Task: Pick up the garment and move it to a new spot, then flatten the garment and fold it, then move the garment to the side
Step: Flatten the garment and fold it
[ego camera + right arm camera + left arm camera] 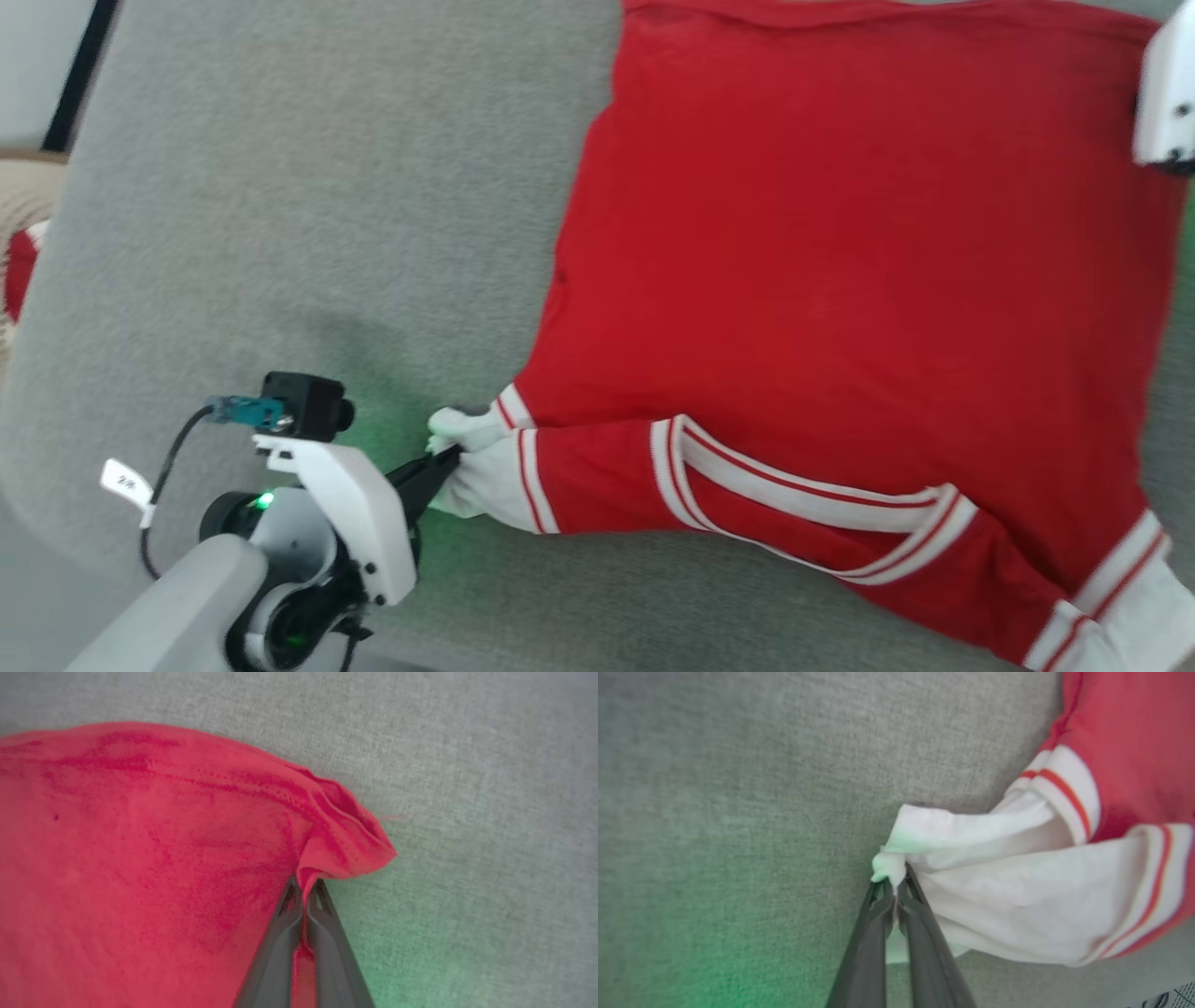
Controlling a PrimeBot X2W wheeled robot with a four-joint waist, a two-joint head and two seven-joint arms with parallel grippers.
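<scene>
— Grey worktop [280, 187]: what's on it?
— Red garment [840, 261], spread out. Left gripper [896, 889] pinches its white sleeve end [994, 882]; right gripper [306, 886] clamps a red corner [345, 849], probably the hem.

A: Where does the large red jersey garment [840, 280] lie?
B: Spread over the right part of the grey woven fabric surface [308, 205]. The striped collar lies at the garment's near edge, with a white sleeve at each near corner.
A: Arms?
B: The left gripper [448, 459] sits left of the near-left sleeve, clamped on it. The right gripper [306, 891] is at the far-right corner, with a cloth fold pinched between its fingers.
</scene>
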